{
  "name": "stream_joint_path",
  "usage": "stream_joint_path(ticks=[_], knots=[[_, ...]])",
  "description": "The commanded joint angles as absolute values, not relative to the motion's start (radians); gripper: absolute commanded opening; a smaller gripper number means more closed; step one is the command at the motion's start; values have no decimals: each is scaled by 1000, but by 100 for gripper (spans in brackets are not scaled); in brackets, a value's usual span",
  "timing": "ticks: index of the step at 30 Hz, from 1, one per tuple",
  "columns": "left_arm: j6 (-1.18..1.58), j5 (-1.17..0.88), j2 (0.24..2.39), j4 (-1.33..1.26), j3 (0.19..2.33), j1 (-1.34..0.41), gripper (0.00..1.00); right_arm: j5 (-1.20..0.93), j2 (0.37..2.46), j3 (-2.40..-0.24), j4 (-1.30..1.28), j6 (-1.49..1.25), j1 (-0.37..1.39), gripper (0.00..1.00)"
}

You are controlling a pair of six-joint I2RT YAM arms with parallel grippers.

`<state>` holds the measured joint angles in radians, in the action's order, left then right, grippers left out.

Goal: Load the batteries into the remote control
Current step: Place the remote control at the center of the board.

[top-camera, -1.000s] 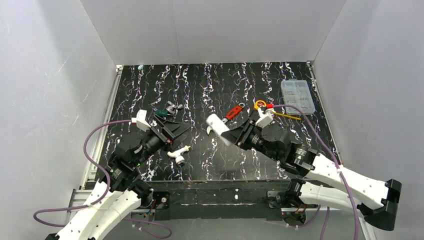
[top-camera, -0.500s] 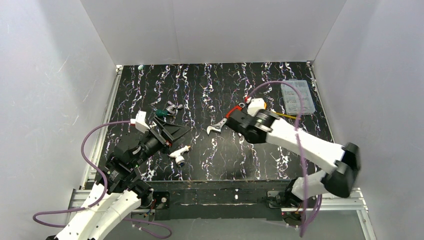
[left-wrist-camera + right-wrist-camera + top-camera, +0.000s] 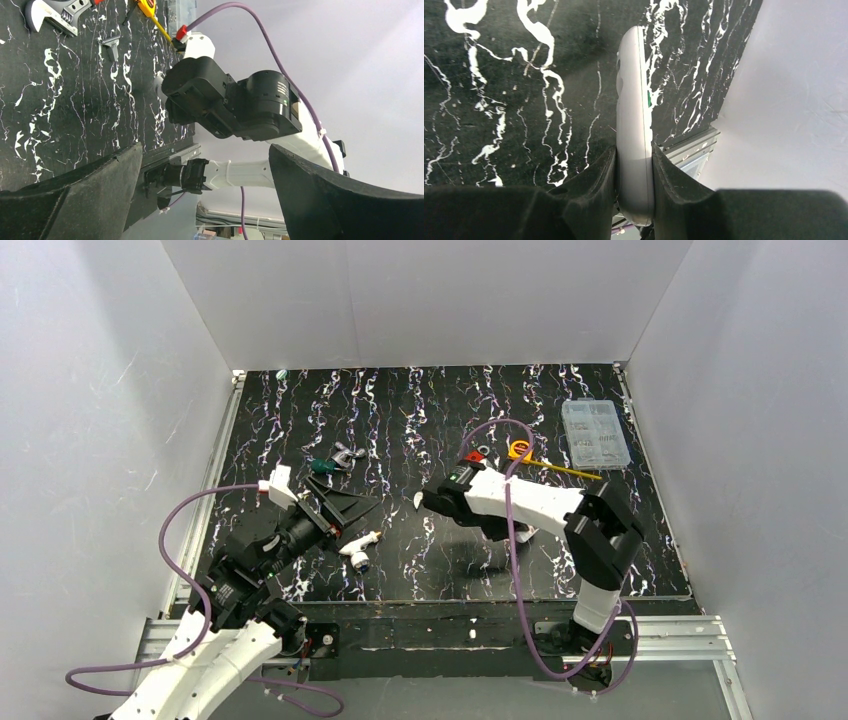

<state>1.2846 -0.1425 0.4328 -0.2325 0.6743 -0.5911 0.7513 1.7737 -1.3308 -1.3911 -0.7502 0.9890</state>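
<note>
Desk: black top w/ white marble veining, plain white walls on 3 sides. Clear compartment box at far R. Yellow tape measure just L of box, its tape running R toward box's near edge. Red-handled wrench near ctr; silver jaw clear in L wrist view, small grey toothed clip near it, not touching. White tube tool w/ brass-coloured tip lies front L. Green/silver small item farther back, well apart. Tiny green obj at far-L corner, too small to ID.

You work on a black, white-veined table, with plain white walls closing it in at nine, twelve and three o'clock.
</note>
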Motion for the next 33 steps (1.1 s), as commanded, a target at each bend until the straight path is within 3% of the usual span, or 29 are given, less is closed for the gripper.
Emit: stream_joint_path(ticks=[1, 20, 33], knots=[[1268, -157, 407, -261, 703, -592, 98, 736, 1811, -1340, -1340, -702, 999, 9], [1268, -155, 379, -235, 696, -592, 98, 663, 2008, -1383, -1189, -587, 1029, 40], [1264, -151, 370, -227, 696, -592, 98, 622, 2066, -1368, -1111, -568, 1032, 52]])
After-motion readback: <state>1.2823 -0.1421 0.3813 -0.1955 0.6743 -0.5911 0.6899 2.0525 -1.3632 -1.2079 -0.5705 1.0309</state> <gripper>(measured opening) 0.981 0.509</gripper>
